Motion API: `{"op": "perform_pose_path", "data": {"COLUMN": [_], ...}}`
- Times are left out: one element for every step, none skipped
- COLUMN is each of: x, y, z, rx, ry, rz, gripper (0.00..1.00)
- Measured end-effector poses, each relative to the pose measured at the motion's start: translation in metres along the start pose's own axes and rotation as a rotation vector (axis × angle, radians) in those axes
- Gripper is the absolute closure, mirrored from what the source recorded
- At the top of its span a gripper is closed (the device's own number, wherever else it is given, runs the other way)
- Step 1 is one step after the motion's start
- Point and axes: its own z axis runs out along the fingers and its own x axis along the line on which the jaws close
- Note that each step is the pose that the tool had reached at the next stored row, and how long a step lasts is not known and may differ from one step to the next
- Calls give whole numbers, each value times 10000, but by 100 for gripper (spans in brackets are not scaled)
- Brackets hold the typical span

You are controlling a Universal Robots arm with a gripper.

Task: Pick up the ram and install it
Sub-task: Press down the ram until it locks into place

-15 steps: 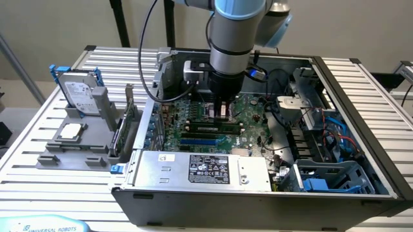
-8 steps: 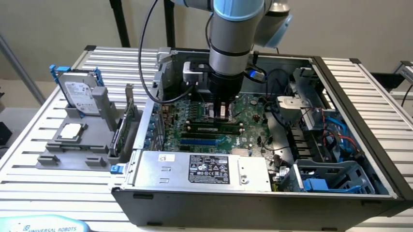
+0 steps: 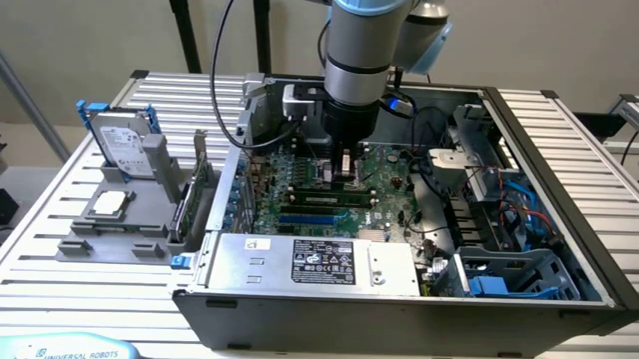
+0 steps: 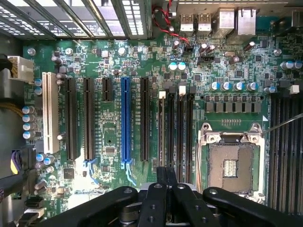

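I see one pincer (image 3: 346, 168) down inside the open case (image 3: 565, 187), low over the green board. In the wrist view its two fingers (image 4: 160, 189) look pressed together, and I can make out nothing between them.

The ram (image 3: 328, 199) is one thin green stick. It lies along the long slots on the board, just beside the pincer, on the side toward the power box (image 3: 310, 262). I cannot tell if it is pushed all the way in.

The wrist view has one blue slot (image 4: 125, 118) and one white slot (image 4: 47, 111). The blue one is nearer the pincer. On the pincer's other side sits one square socket (image 4: 230, 165) in a metal frame.

The power box carries one black label with white writing, too small for me to read. Well away from the pincer, toward the exterior view's left, one hard drive (image 3: 128, 149) stands in a gray holder on the tabletop (image 3: 40, 247). Its sticker is also too small to read. A pale blue part (image 3: 65, 350) at the near edge says "UNIVERSAL ROBOTS".
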Motion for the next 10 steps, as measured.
{"op": "perform_pose_path", "data": {"x": [0, 0, 1, 1, 1, 1, 0, 1, 1, 1], "y": [0, 0, 0, 0, 0, 0, 0, 0, 0, 0], "z": [0, -1, -2, -2, -2, -2, -2, -2, -2, -2], "rx": [0, 0, -2, -2, -2, -2, -2, -2, -2, -2], "ry": [0, 0, 3, 3, 3, 3, 2, 3, 3, 3], "rz": [0, 0, 0, 0, -1, 0, 0, 0, 0, 0], "gripper": [89, 89, 89, 89, 89, 89, 89, 89, 89, 89]}}
